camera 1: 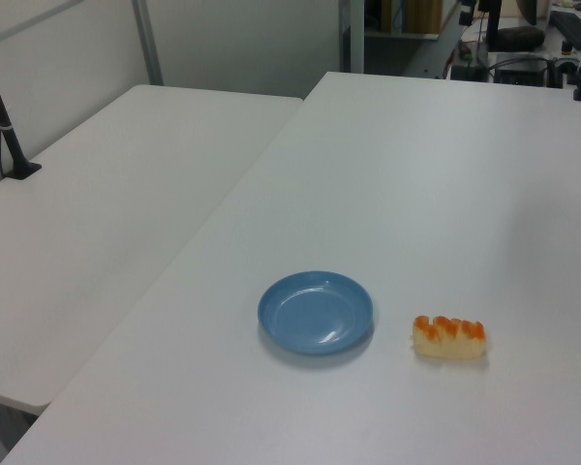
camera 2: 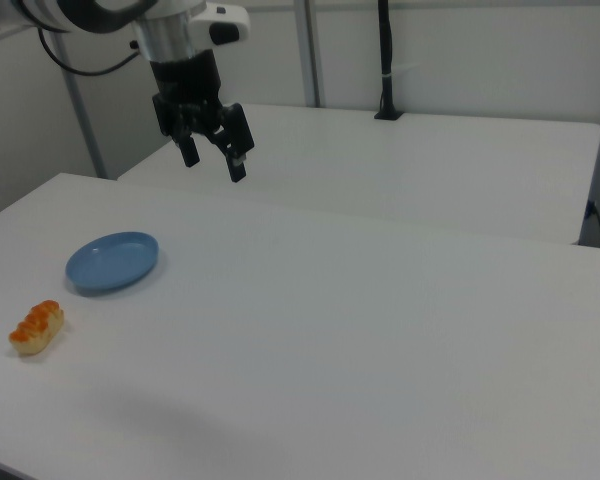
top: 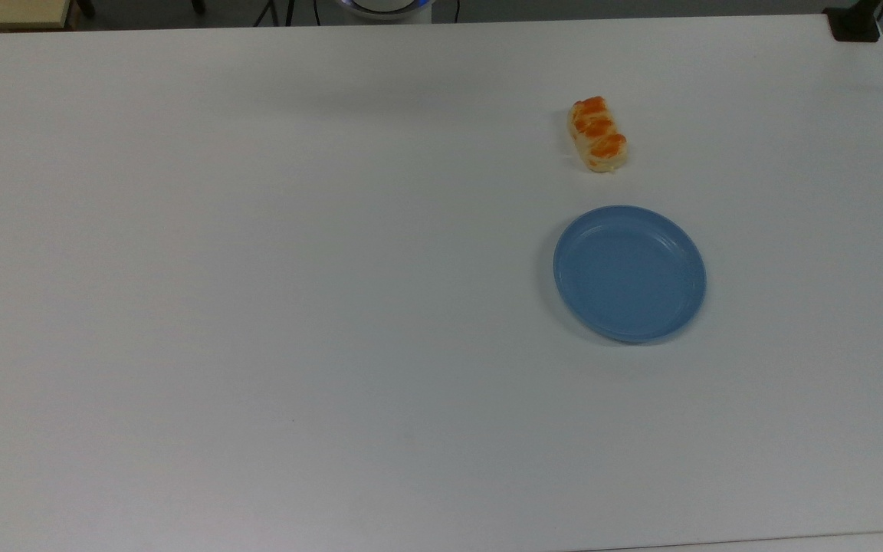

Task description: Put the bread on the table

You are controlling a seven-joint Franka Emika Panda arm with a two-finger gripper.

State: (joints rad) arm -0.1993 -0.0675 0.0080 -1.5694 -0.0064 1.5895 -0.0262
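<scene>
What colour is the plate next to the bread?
Plain blue plate, clearest in the top view, apart from the bread.

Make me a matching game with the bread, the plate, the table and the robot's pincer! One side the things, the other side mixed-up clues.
Things:
1. bread
2. blue plate
3. table
4. pincer

Clues:
A. big, white and flat, holding the other things
B. round with nothing on it
C. up in the air, open, holding nothing
D. pale yellow with orange bumps, lying on the white top beside the plate, not touching it

Pairs: 1-D, 2-B, 3-A, 4-C
</scene>
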